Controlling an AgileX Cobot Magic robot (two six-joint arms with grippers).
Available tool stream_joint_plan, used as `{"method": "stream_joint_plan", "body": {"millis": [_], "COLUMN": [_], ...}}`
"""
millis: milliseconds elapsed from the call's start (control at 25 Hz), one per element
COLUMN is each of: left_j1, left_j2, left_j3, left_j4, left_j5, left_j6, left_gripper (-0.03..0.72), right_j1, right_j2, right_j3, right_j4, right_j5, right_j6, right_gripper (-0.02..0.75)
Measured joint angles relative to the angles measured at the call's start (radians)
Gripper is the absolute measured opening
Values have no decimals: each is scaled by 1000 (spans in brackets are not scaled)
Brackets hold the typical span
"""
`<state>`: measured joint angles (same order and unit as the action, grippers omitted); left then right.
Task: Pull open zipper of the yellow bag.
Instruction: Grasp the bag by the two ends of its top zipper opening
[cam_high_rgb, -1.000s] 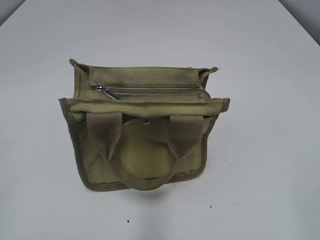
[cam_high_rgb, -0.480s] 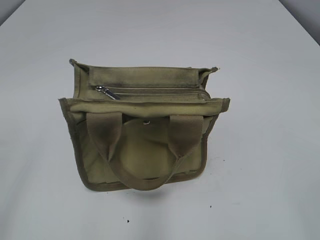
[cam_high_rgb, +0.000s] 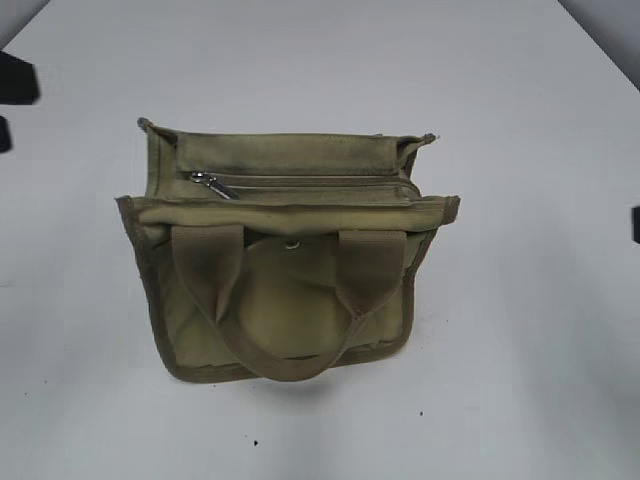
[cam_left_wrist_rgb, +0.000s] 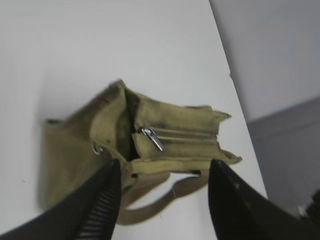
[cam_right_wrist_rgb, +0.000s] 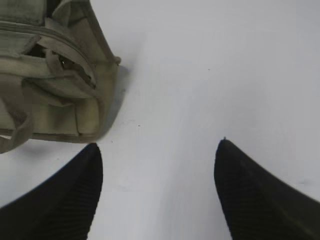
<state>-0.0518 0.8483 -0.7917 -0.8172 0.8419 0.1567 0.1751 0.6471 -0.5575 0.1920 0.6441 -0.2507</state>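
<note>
— So, going from left to right, what stands where?

— At the far left edge of the exterior view a dark piece of the left arm shows. The left gripper has its two black fingers spread apart, with nothing between them; it is off to the left of the yellow bag and does not touch it.

— And the bag itself?

— It sits in the middle of the white table. It is a small boxy tote of olive-yellow canvas, with darker bound edges. The front handle hangs down over the front face as a wide webbing loop. I count one such loop clearly in the exterior view; a second one I cannot make out there. One small round metal snap sits on the front, between the two ends of the loop.

— Where is the zipper?

— The zipper runs straight along the top, from left to right. It looks closed over its whole length. There is one silver pull tab, and it lies at the left end.

— And at the right?

— The right gripper is beside the bag's right side, over bare table. Its two ribbed fingers are also wide apart and hold nothing.
</note>
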Motion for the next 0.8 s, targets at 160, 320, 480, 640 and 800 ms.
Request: {"method": "stream_joint_plan", "body": {"millis": [160,320,480,640,800], "left_j1": [-28,-66,-113,-128,-135], "left_j2": [272,475,609,688,739], "left_j3": [-84,-164,-244,-299,-314], "left_j4": [-90,-100,-100,-100,-114], "left_j5": [95,99,99,100,93], "left_j6": [70,115,122,124,126], "left_gripper": [433,433,433,433,433], "right_j1": [71,163,253,329,387], "right_j2": [262,445,610,760,891], "right_j3": [-124,-269,-421,-570,-706], "right_j4": [40,83,96,99,100], "right_j5": [-18,-22,-28,-35,-36], "right_j6": [-90,-212,-296,-354,-387], "right_gripper": [541,541,541,541,541]}}
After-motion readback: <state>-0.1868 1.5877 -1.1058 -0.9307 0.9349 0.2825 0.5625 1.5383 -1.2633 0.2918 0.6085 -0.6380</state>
